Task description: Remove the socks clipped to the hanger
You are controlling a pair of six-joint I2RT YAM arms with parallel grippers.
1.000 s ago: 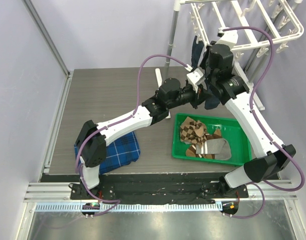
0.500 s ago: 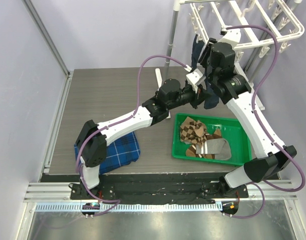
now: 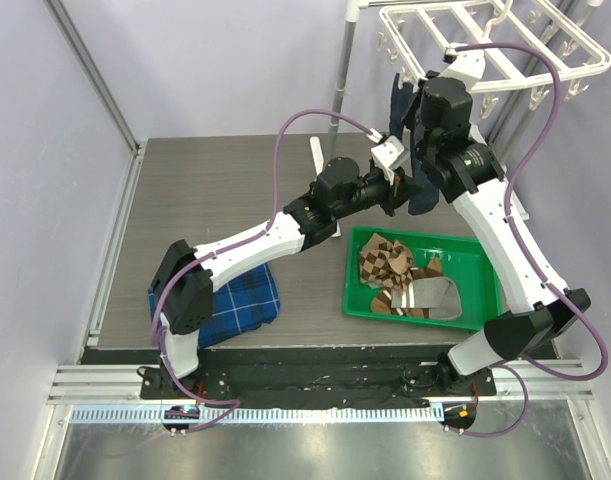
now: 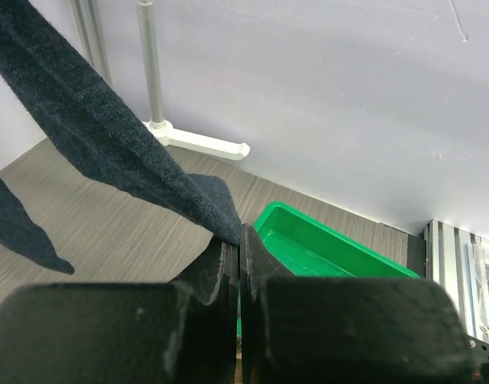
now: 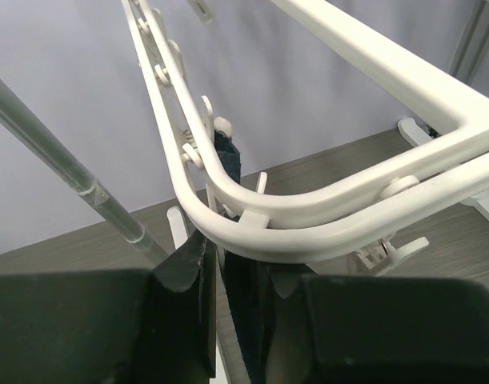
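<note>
Centre of the top view: left gripper [image 3: 401,194] clenched, as before, on the toe of the navy sock [image 4: 124,152]. Upper right: the sock's cuff remains clipped to the hanger [image 5: 348,212], now higher and flatter. Right gripper [image 5: 218,260] has risen with it, fingers nearly together; grasp cannot be told.

My two arms look alike on the overhead view: glossy white link shells joined by rounded black motor housings, the left arm [image 3: 250,238] across the middle of the frame and the right arm [image 3: 510,245] along its right side. A purple cable [image 3: 283,140] arcs loose off each one in a long loop. On the wrist views, the left gripper [image 4: 238,240] and the right gripper [image 5: 220,248] fill the lower edge with blocky, matte black fingers.
</note>
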